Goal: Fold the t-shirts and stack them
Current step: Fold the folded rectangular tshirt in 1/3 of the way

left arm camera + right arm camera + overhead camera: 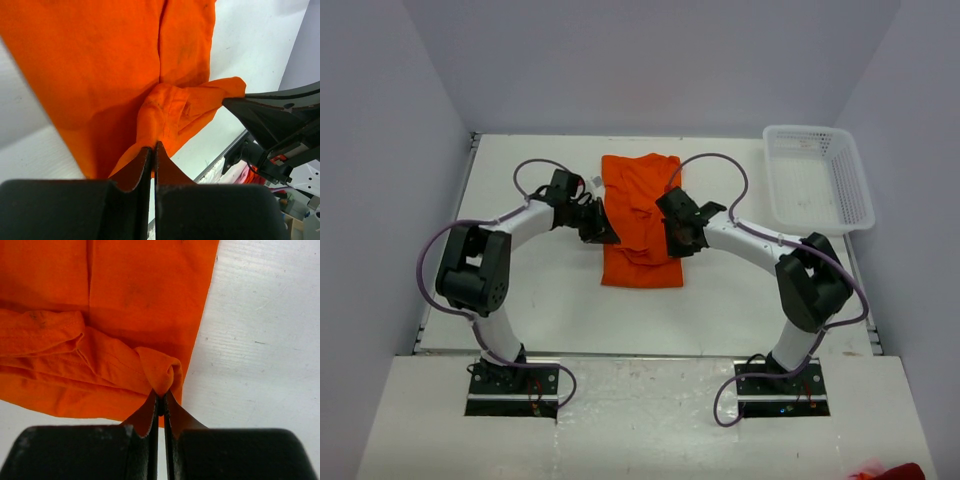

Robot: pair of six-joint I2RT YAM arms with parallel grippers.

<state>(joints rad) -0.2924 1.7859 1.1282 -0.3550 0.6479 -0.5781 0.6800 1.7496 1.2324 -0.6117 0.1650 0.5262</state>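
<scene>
1. At the bottom of the overhead view my two arms rise from their bases and arch inward, elbows out, wrists meeting mid-frame.
2. The left gripper [153, 147] is pinched tight on a bunched fold of the orange t-shirt [638, 200]. The right gripper [161, 397] is likewise clamped on a gathered bit at the cloth's right edge.
3. The shirt lies centre frame on the table [540, 300], narrowed to a long strip. It looks soft, light and wrinkly, so I expect sagging; matched edge pinches suit it.
4. The white basket [817, 178] sits upper right, well apart.

T-shirt [640, 200] side edges hidden beneath left hand [609, 234], right hand [678, 243]; red object [897, 471] cut off, bottom-right corner.
</scene>
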